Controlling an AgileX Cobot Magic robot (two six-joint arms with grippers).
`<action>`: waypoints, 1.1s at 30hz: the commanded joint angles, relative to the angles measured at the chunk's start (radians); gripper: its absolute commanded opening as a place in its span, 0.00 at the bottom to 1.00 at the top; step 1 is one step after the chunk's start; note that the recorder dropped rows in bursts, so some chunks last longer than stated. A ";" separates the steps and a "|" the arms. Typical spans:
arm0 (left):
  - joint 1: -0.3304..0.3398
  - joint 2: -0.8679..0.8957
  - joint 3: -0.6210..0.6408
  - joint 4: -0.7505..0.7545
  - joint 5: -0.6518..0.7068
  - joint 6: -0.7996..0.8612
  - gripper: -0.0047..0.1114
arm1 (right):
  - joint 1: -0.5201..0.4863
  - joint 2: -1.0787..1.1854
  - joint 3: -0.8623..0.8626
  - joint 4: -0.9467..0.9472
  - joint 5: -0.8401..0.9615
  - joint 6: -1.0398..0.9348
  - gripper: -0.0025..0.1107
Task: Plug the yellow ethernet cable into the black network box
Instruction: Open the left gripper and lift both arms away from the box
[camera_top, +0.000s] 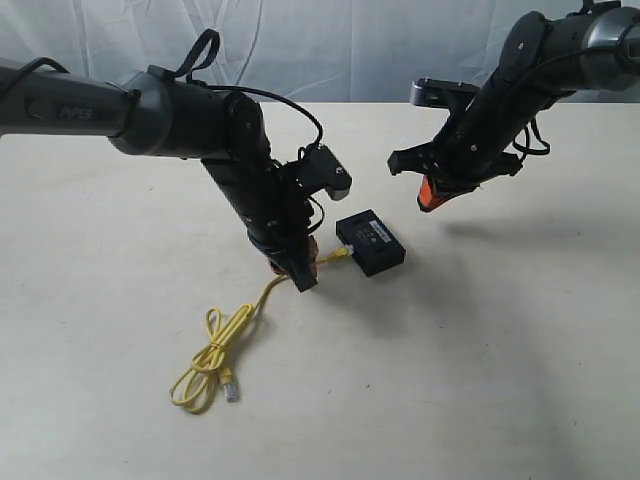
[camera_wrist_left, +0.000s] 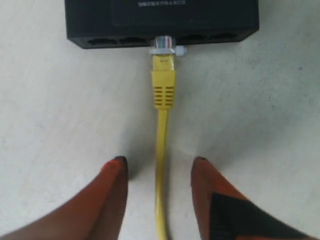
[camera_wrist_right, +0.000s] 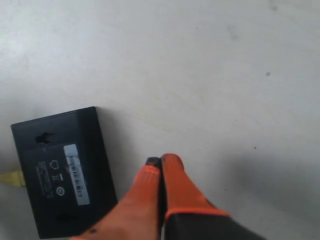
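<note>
Left gripper (camera_wrist_left: 157, 172) fingers spread, yellow cable (camera_wrist_left: 161, 145) running loose between them, probably because the clear plug (camera_wrist_left: 165, 44) just ahead of the tips already looks seated in the black box (camera_wrist_left: 160, 20) front. Right gripper (camera_wrist_right: 160, 162) pressed together, empty, raised with the box beside its tips, likely parked clear. Cable is thin, bright yellow, ribbed boot (camera_wrist_left: 163, 92) behind the plug

I see a pale desk (camera_top: 500, 380) carrying a small black box (camera_top: 371, 241), with a yellow cable (camera_top: 215, 350) plugged into its side and looped nearby.
</note>
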 joint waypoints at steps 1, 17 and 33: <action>-0.003 -0.036 -0.004 0.038 -0.005 -0.002 0.42 | -0.004 -0.014 0.004 0.004 0.018 0.000 0.02; 0.183 -0.288 -0.004 0.343 0.169 -0.612 0.04 | -0.004 -0.266 0.058 0.008 0.165 -0.005 0.02; 0.350 -0.836 0.372 0.248 -0.064 -0.685 0.04 | -0.004 -0.940 0.621 -0.075 -0.165 -0.005 0.02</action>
